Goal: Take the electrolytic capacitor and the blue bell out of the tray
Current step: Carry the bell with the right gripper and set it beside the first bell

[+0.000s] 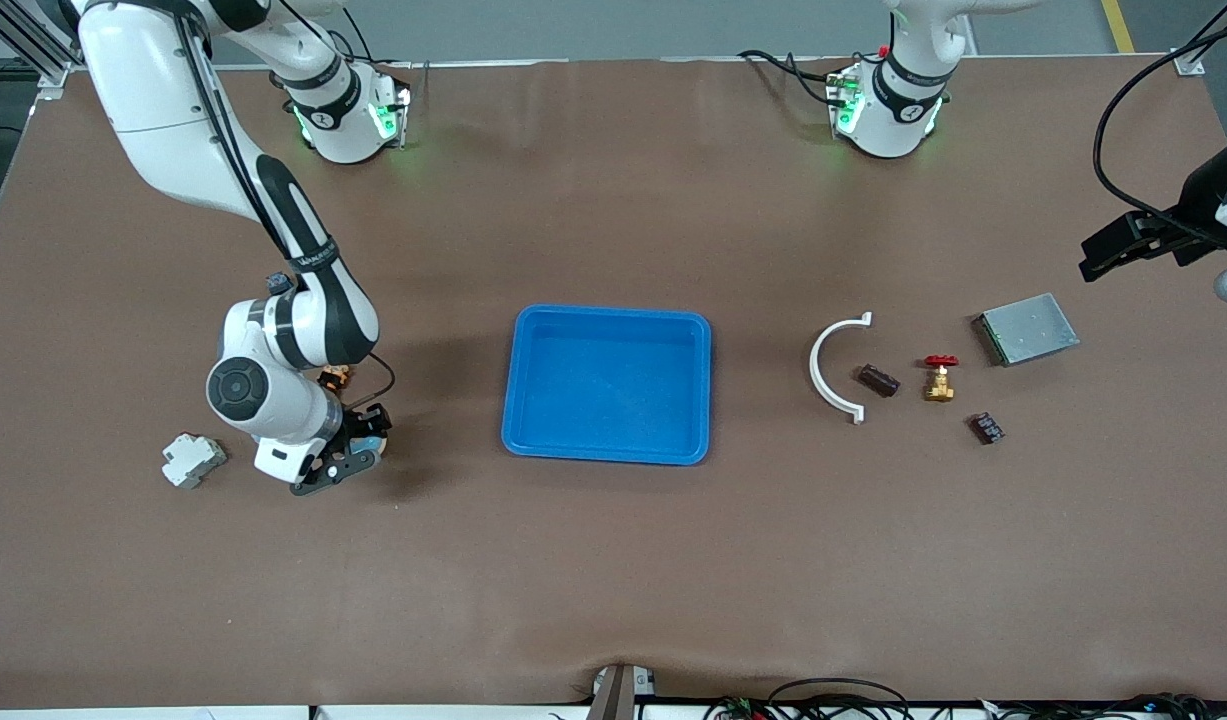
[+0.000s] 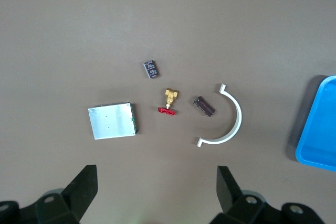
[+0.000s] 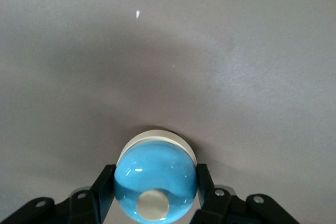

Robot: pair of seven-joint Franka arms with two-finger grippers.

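A blue dome bell point(image 3: 155, 177) with a silver button sits clamped between the fingers of my right gripper point(image 3: 155, 174). That gripper point(image 1: 348, 460) hangs low at the right arm's end of the table, and its body hides most of the bell in the front view. A small dark cylinder, by its look the capacitor point(image 1: 878, 380) point(image 2: 203, 106), lies beside a white curved clip point(image 1: 833, 368). My left gripper point(image 1: 1095, 262) point(image 2: 157, 182) is open and empty, high over the left arm's end of the table.
A blue tray point(image 1: 523, 440) lies mid-table. Near the capacitor are a brass valve with a red handle point(image 1: 939, 378), a black block point(image 1: 986, 428) and a metal box point(image 1: 1025, 329). A grey-white block point(image 1: 193, 460) lies beside the right gripper, and a small orange part point(image 1: 335, 378) shows under that arm.
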